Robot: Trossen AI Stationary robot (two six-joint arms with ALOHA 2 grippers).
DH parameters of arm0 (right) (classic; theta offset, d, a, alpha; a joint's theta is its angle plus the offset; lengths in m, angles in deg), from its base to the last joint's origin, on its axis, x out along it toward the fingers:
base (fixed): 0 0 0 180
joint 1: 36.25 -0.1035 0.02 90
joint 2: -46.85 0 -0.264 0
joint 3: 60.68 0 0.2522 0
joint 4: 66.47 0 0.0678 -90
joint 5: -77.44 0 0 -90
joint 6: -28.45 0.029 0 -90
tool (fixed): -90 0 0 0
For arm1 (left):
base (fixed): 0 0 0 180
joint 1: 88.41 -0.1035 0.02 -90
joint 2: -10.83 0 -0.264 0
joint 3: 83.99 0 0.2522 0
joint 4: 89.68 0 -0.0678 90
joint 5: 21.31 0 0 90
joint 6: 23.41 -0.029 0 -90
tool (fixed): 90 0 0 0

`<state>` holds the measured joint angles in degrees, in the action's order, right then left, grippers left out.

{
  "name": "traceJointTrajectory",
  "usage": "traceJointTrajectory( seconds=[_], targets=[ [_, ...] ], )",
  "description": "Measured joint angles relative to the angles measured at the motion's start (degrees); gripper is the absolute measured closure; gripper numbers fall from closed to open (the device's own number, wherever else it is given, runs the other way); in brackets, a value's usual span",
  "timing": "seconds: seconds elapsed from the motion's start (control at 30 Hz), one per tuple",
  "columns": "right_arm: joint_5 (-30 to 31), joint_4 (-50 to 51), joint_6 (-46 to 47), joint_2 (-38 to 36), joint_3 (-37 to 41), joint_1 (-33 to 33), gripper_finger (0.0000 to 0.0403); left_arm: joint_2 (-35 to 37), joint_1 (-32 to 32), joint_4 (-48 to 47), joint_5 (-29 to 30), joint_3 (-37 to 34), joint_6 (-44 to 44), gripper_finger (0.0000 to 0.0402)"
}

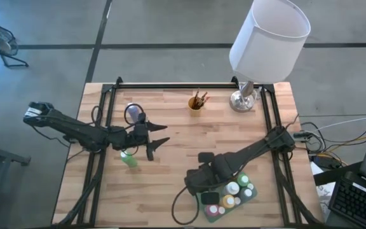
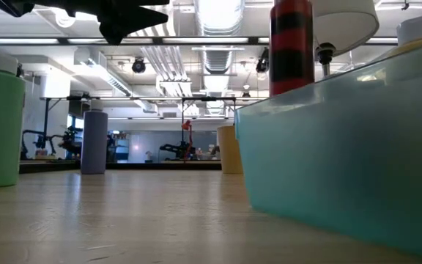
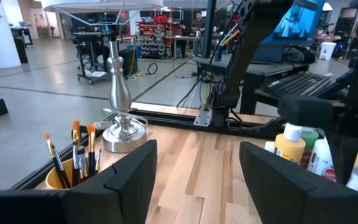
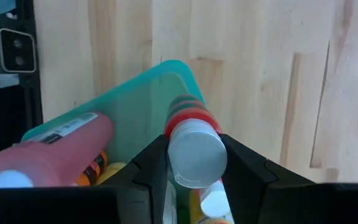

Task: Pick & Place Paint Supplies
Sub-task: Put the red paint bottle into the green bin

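Four risks, running left to right, all placed against the teal bin:

1. Left gripper sits well left of the teal bin, jaws spread wide and empty, pointing toward the lamp. The green bottle stands on the table just under and beside that arm. A careless drop or sweep could knock it rolling off toward the table's near edge.

2. The purple bottle stands just beyond the left arm's wrist, farther from the bin. A wrist swing could tip it.

3. The yellow brush cup stands up-table from the bin, beside the lamp base, dark-handled brushes sticking up out of it. Wide jaws on thin handles will likely slip or tip the cup. Reaching past it could also clip the lamp base.

4. Right gripper is over the bin's left end, fingers narrowed onto a red-and-black striped bottle with a white cap. The grip sits high, near the cap. The bottle could pivot or slide out. The bin is already crowded with a pink bottle and other bottles, so lowering it risks jamming on a neighbour, or landing on the bin's rim and toppling outside. Can't tell whether the bottle's base touches the bin floor.
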<state>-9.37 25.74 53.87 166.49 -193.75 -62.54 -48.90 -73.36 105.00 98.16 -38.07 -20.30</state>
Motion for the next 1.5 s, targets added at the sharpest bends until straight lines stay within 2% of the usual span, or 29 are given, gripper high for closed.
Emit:
traceJointTrajectory(
  seconds=[0.43,0.77,1.13,1.5],
  targets=[
    [-0.17,-8.37,-0.34,-0.15,8.40,-1.23,0.0289,0.00,0.00,-0.16,-0.09,-0.02,4.38,0.0168],
    [-0.47,-14.48,-2.53,-0.23,14.40,-1.20,0.0288,0.00,0.00,-0.20,-0.13,-0.04,4.57,0.0168],
    [-1.34,-16.80,-3.22,-0.74,17.16,-0.72,0.0288,-0.02,0.00,-0.20,-0.11,-0.04,4.61,0.0168],
    [-1.93,-17.00,-1.40,-0.37,15.70,0.74,0.0289,-0.02,0.00,-0.20,-0.10,-0.06,4.61,0.0168]
  ],
)
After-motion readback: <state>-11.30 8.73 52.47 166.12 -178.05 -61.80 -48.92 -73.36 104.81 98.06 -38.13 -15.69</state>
